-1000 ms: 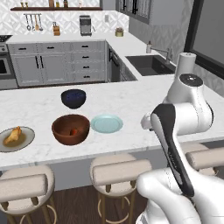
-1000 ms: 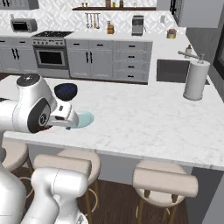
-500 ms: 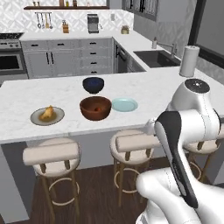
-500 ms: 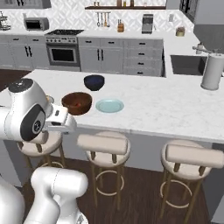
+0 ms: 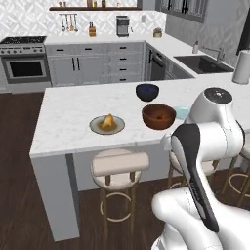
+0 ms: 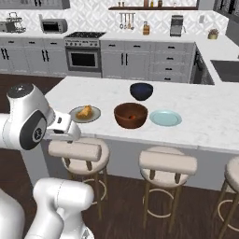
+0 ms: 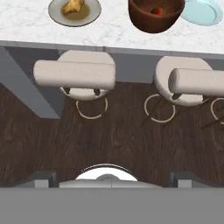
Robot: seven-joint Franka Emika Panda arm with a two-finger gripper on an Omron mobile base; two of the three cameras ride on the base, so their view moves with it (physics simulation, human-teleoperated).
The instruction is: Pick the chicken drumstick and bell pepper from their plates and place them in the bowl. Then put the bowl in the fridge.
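The chicken drumstick [image 5: 108, 120] [image 6: 85, 111] [image 7: 73, 6] lies on the grey plate [image 5: 95, 128] [image 6: 74, 114] [image 7: 56, 13] near the island's front edge. Right of it stands the reddish-brown wooden bowl [image 5: 158, 117] [image 6: 130, 120] [image 7: 151, 22], with a small red bell pepper [image 5: 160, 117] [image 6: 133, 116] [image 7: 156, 11] inside. The light teal plate [image 5: 182, 112] [image 6: 165, 117] [image 7: 202, 13] beside the bowl is bare. My gripper [image 7: 112, 178] hangs open and empty off the counter, over the wood floor in front of the stools, well short of the drumstick. The fridge is out of view.
A dark blue bowl [image 5: 147, 92] [image 6: 141, 91] sits behind the wooden one. Bar stools [image 7: 74, 73] [image 7: 192, 81] [image 5: 120, 163] [image 6: 74, 150] line the island's front. A paper towel roll [image 5: 241, 67] and sink [image 5: 204, 63] are at the far right; the stove [image 6: 84, 56] stands at the back wall.
The base has backed away from the island and shifted left, so the whole scene has slid and the island's left end has come into view. Things on the counter kept their places. The gripper stays open.
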